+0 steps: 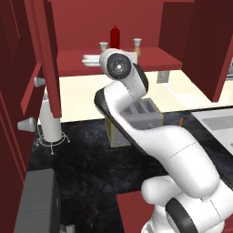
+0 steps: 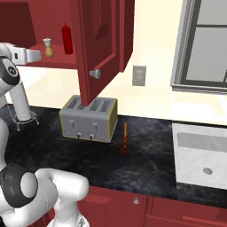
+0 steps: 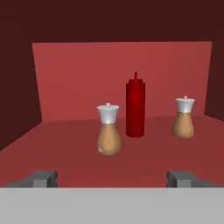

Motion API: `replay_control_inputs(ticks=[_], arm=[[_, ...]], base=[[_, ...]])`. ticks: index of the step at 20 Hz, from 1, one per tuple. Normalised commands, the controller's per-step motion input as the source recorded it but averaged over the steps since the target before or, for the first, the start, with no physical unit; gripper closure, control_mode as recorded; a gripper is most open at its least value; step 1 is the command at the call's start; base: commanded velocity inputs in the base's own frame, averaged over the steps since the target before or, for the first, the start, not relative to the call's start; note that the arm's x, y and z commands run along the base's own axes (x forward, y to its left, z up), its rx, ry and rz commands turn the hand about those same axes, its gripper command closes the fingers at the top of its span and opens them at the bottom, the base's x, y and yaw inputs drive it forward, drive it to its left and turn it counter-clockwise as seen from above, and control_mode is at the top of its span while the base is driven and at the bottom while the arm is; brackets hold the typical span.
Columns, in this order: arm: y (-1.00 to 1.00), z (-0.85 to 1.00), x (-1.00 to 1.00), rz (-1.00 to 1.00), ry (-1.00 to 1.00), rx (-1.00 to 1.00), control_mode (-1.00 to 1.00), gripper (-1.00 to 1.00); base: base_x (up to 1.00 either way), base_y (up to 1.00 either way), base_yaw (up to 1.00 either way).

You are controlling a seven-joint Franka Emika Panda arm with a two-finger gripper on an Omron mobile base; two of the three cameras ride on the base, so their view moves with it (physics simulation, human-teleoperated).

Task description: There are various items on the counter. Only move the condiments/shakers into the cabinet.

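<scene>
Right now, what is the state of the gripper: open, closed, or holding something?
Gripper: open and holding nothing; in the hand view its fingertips stand wide apart, short of the nearer shaker on the cabinet shelf.

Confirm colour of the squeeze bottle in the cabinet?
Dark red bottle, pointed nozzle; clearest in the hand view, standing between the two shakers.

No legible text, label, brand, number or sign appears on any surface. The red squeeze bottle [image 3: 135,107], both shakers [image 3: 108,129] [image 3: 183,118], the toaster [image 2: 89,118] and the cabinet [image 3: 122,74] faces are plain and unmarked; the wall outlet [image 2: 139,76] bears no readable marking.
</scene>
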Motion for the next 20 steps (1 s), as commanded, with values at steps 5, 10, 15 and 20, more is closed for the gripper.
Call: replay_control_inputs(ticks=[5,10,15,20], arm=[[-0.11,-0.18,-1.00,-0.06,-0.04,0.01,-1.00,-1.00],[-0.71,-0.74,-1.00,-0.13,0.01,0.01,-1.00,-1.00],[-0.93,-1.00,-1.00,-0.18,0.09,0.00,-1.00,-1.00],[-0.88,-0.80,-1.00,-0.22,0.08,0.06,-1.00,-1.00]], base=[[0.00,0.00,0.00],[0.00,0.00,0.00],[0.00,0.00,0.00],[0.00,0.00,0.00]])
